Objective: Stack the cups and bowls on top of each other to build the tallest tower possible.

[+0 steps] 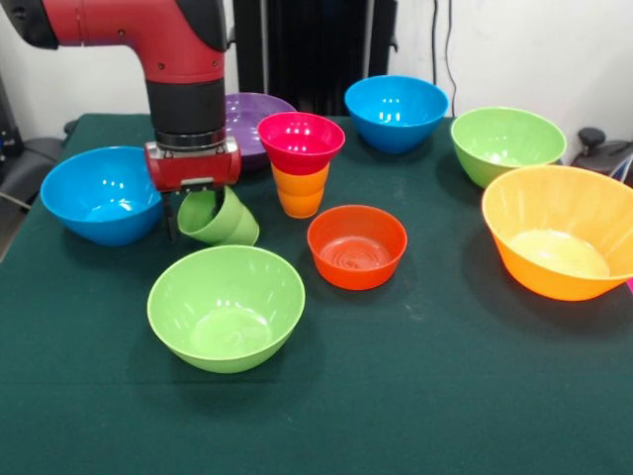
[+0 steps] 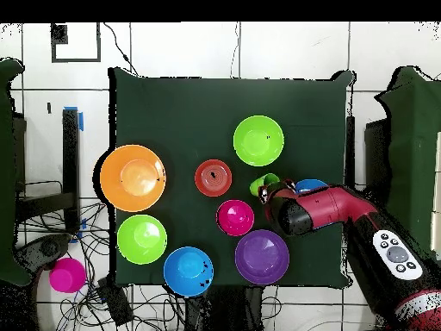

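Front view shows the gripper open at the rim of the light green cup, which rests tilted with its mouth toward the arm, just beside the blue bowl and above the near light green bowl. The small magenta bowl sits upright on the orange cup, with the small orange-red bowl next to it. Farther off lie the purple bowl, a second blue bowl, another light green bowl and the large orange bowl, all apart on the green table.
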### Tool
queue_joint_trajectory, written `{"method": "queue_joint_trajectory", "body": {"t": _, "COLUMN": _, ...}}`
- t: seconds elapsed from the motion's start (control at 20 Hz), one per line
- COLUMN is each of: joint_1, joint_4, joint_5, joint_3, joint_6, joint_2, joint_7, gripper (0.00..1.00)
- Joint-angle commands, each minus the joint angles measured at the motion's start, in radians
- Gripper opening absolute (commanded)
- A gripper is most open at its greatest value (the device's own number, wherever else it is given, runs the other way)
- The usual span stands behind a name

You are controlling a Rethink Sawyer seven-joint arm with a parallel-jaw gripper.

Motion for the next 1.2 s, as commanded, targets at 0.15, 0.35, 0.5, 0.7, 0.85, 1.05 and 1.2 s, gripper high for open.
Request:
{"method": "queue_joint_trajectory", "body": {"t": 0.15, "joint_1": 0.054, "joint_4": 0.015, "joint_5": -0.061, "joint_3": -0.043, "joint_6": -0.020, "joint_2": -0.016, "joint_7": -0.037, "gripper": 1.00}}
{"method": "queue_joint_trajectory", "body": {"t": 0.35, "joint_1": 0.052, "joint_4": 0.017, "joint_5": -0.057, "joint_3": -0.035, "joint_6": -0.027, "joint_2": -0.033, "joint_7": -0.042, "gripper": 1.00}}
{"method": "queue_joint_trajectory", "body": {"t": 0.5, "joint_1": 0.046, "joint_4": 0.018, "joint_5": -0.082, "joint_3": -0.024, "joint_6": -0.094, "joint_2": -0.035, "joint_7": -0.034, "gripper": 0.00}}
{"method": "queue_joint_trajectory", "body": {"t": 0.7, "joint_1": 0.030, "joint_4": 0.033, "joint_5": -0.088, "joint_3": 0.002, "joint_6": -0.115, "joint_2": -0.039, "joint_7": -0.067, "gripper": 0.00}}
{"method": "queue_joint_trajectory", "body": {"t": 0.85, "joint_1": 0.055, "joint_4": 0.036, "joint_5": -0.073, "joint_3": -0.040, "joint_6": -0.092, "joint_2": -0.065, "joint_7": -0.036, "gripper": 0.00}}
{"method": "queue_joint_trajectory", "body": {"t": 1.05, "joint_1": 0.075, "joint_4": 0.062, "joint_5": -0.045, "joint_3": -0.070, "joint_6": -0.100, "joint_2": -0.097, "joint_7": 0.018, "gripper": 0.00}}
{"method": "queue_joint_trajectory", "body": {"t": 1.2, "joint_1": 0.072, "joint_4": 0.083, "joint_5": -0.019, "joint_3": -0.064, "joint_6": -0.107, "joint_2": -0.103, "joint_7": 0.036, "gripper": 0.00}}
